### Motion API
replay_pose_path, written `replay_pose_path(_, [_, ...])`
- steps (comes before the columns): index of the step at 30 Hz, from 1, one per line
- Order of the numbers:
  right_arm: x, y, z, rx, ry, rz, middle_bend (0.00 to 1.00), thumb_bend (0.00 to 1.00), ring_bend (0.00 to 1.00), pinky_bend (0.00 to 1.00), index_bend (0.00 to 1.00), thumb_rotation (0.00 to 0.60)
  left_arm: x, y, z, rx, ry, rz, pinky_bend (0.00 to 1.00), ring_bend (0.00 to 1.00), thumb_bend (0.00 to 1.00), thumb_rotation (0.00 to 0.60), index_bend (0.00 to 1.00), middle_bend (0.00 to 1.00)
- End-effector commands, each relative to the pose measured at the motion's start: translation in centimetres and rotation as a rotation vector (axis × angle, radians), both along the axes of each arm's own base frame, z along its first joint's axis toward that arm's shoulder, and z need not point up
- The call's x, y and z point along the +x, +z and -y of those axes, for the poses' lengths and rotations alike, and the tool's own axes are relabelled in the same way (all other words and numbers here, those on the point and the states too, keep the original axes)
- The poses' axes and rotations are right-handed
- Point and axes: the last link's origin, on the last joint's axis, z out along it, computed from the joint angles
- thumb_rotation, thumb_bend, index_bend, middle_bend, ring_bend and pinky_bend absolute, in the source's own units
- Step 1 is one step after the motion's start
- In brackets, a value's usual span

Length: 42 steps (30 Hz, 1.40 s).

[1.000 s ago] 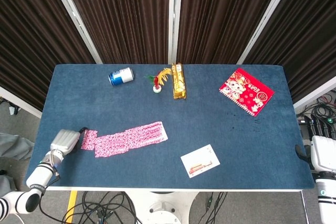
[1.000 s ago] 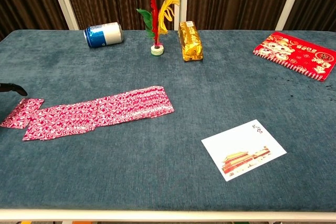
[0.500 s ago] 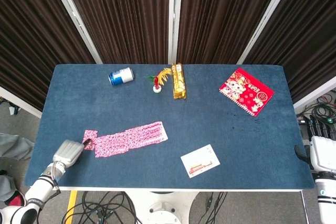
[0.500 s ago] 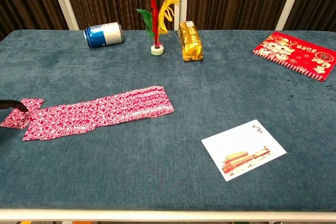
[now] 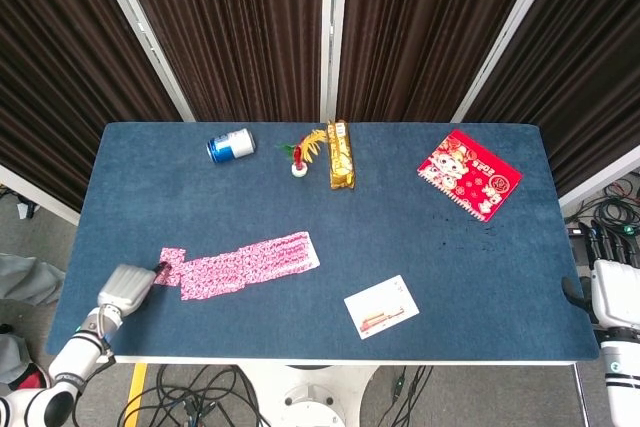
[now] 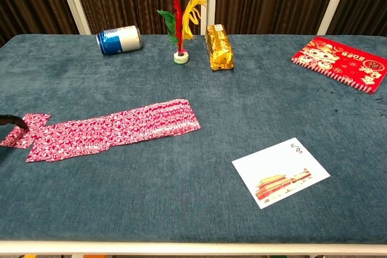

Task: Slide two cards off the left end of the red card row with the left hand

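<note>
Head view: the left hand [image 5: 127,287] rests at the left end of the red card row [image 5: 245,263], which lies fanned on the blue table [image 5: 430,257] near its front-left; a dark fingertip touches the end card [image 5: 172,260], finger spread cannot be told. Chest view: one dark fingertip [image 6: 13,120] lies on the end card [image 6: 27,130], which sits skewed at the row's [image 6: 115,128] left end.

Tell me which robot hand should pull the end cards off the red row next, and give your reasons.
Left. The left robot hand sits at the left end of the red card row, its fingertip at the end card. The right arm is at the right table edge, its hand in the head view.
</note>
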Motion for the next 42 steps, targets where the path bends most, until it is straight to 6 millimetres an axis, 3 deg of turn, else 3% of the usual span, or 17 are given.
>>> replay_pose_path(1, [0.0,0.1,0.0,-0.002,-0.001,-0.001,0.0,0.26,0.0,0.0,0.0,0.6,-0.1,0.1,-0.2,0.004,0.004,-0.001,0.76,0.84,0.76,0.6,0.14,0.86])
replay_pose_path(27, [0.0,-0.2,0.2,0.01,-0.01,-0.006,0.0,0.26,0.0,0.0,0.0,0.6,-1.0,-0.8,-2.0,0.008,0.018,0.014,0.76,0.84,0.76,0.6,0.13,0.86])
replay_pose_path(42, [0.0,-0.3,0.4,0.013,-0.016,-0.011,0.0,0.26,0.0,0.0,0.0,0.6,-1.1,-1.4,-4.3,0.035,0.011,0.033,0.76,0.84,0.76,0.6,0.13,0.86])
